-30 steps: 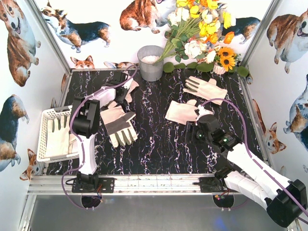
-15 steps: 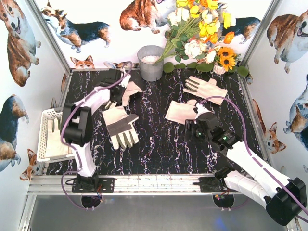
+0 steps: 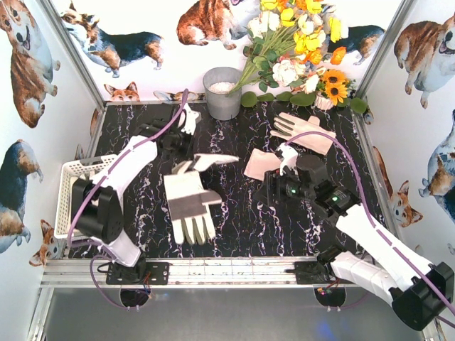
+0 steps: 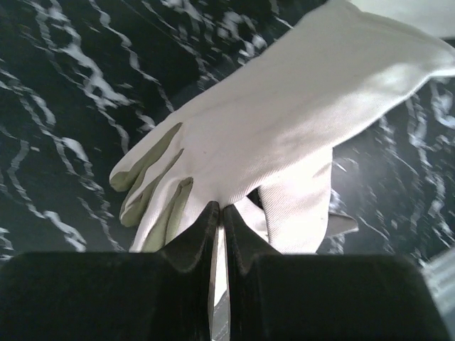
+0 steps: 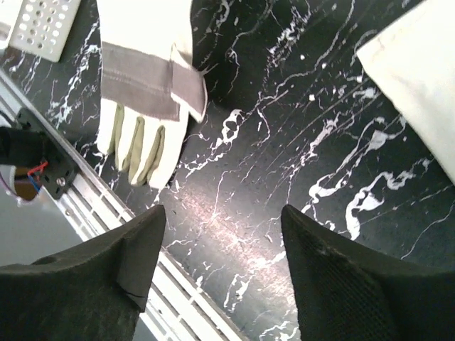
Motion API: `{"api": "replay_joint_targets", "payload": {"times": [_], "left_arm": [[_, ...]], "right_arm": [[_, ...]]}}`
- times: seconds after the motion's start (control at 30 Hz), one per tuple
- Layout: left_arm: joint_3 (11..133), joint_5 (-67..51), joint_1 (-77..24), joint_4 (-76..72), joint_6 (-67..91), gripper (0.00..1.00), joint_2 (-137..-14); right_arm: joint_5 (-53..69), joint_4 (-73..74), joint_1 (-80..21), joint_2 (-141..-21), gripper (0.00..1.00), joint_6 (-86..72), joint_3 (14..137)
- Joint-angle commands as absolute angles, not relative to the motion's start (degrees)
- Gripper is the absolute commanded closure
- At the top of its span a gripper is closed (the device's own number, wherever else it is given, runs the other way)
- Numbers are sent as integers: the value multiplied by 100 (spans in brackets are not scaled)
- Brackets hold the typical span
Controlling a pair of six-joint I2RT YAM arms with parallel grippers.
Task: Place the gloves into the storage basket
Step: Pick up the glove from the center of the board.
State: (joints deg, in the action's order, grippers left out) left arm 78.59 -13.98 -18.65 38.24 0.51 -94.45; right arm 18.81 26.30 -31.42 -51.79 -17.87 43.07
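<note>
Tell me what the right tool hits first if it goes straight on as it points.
Probably bare tabletop: the open right tool aims between the grey-palmed glove and a cream glove, touching neither. Depth is hard to judge.

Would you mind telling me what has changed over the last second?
The left gripper shut on a cream glove and pulled it toward mid-table; the patched glove slid toward the near edge. The right gripper, open, swung left. The storage basket and far-right glove stayed.
</note>
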Motion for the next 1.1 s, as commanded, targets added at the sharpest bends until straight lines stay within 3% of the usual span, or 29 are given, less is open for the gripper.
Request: {"api": "replay_joint_targets", "payload": {"times": [0.0,0.2,0.37,0.5,1.07], "left_arm": [[7677,-2186,-2090,4311,592,100,-8840],[7383,-2659,-2362,4546,963,100,-8281],[7343,-2690,-2673,4774,1035,100,-8143],[7511,-2885,-2812,4889,1041,100,-8177],[8038,-3586,-3473,5005,1289,100,-8369]], "right_arm": [[2402,2113,-3150,-4819,25,-1051,4452],[2497,1513,-3416,-4669,2,-656,4238],[1322,1545,-4281,-4867,1,445,4381],[1115,1351,-4454,-5120,0,1072,4513],[2445,-164,-4561,-6142,0,2042,4158]]}}
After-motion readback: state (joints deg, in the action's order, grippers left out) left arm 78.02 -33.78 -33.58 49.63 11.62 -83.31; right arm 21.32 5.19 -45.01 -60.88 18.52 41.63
